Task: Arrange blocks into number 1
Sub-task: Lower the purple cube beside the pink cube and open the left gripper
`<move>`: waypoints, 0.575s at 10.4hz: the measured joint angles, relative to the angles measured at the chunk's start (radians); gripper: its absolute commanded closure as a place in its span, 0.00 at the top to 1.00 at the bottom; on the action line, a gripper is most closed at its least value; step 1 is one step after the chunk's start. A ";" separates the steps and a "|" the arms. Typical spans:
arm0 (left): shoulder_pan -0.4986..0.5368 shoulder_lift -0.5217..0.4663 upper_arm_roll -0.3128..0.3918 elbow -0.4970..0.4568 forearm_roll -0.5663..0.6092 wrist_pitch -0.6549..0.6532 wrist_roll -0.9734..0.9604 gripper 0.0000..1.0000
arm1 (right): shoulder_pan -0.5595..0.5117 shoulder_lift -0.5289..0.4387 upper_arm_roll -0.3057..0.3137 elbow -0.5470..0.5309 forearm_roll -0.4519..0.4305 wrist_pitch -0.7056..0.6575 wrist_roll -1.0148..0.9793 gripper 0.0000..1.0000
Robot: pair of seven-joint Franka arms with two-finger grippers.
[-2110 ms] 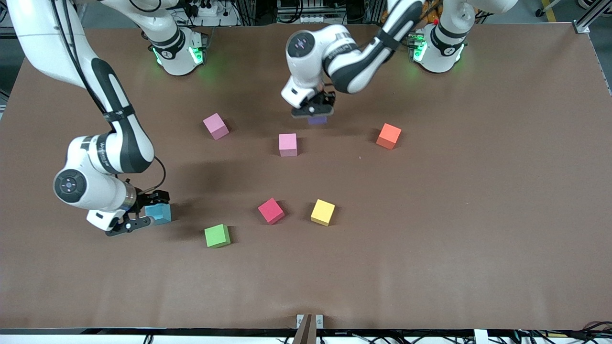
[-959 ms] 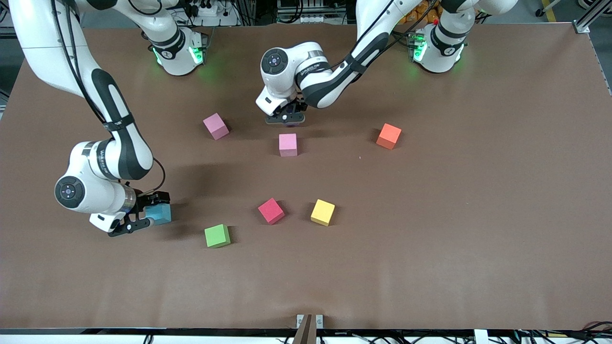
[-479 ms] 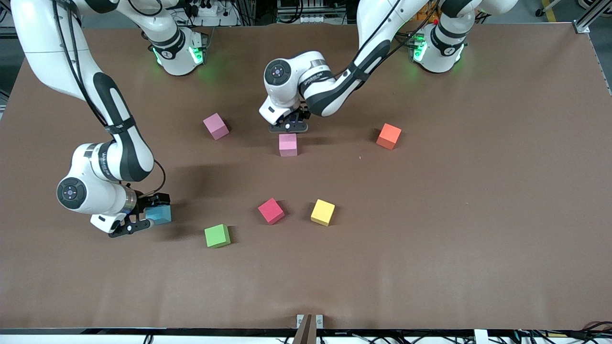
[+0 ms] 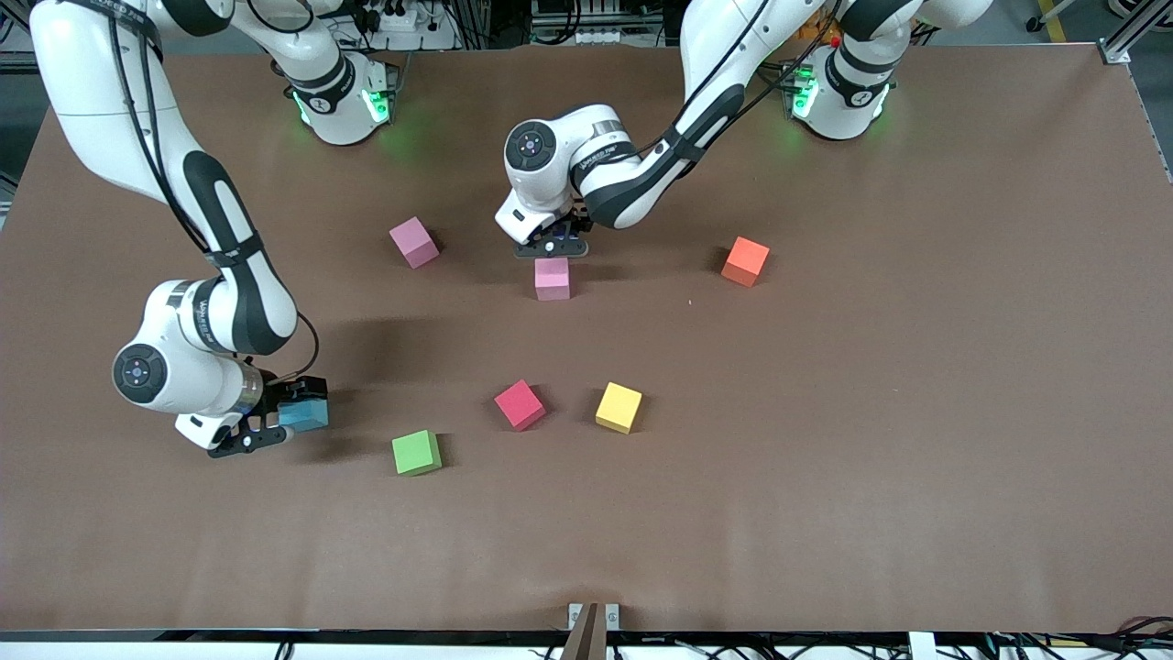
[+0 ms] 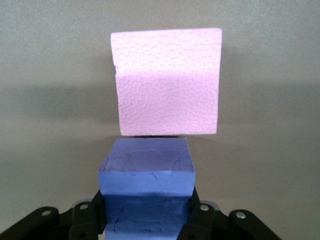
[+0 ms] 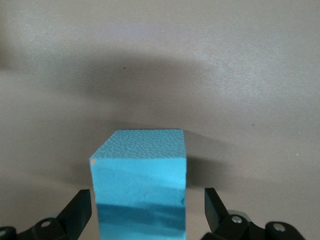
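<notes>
while the left gripper [image 4: 553,246] sits low just above the worktop [image 4: 825,412], its fingers [image 5: 200,215] pinch the purple block [image 5: 145,172], which lies just beside a pink block [image 4: 552,278], on the side farther from the front camera; whether the two touch can't be told. the right gripper [image 4: 275,423] is down toward the right arm's end of the worktop, fingers [image 6: 215,207] spread on either side of the light blue block [image 6: 140,182], gaps showing on both sides, not gripping. a second pink block [image 4: 413,242] lies toward the right arm's end from the first pink one, well apart. the orange block [image 4: 744,261] lies toward the left arm's end. nearer the front camera: red block [image 4: 520,404] and yellow block [image 4: 619,407] near each other, green block [image 4: 416,452] nearest the camera.
</notes>
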 measured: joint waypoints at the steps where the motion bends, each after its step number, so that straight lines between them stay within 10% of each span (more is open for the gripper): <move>1: 0.000 0.007 0.000 0.007 0.000 0.000 0.000 0.00 | 0.001 0.000 -0.004 0.001 0.013 0.000 0.000 0.73; 6: 0.000 0.021 0.004 0.025 0.000 0.000 0.000 0.00 | 0.008 0.000 -0.019 0.005 0.073 0.000 0.002 0.62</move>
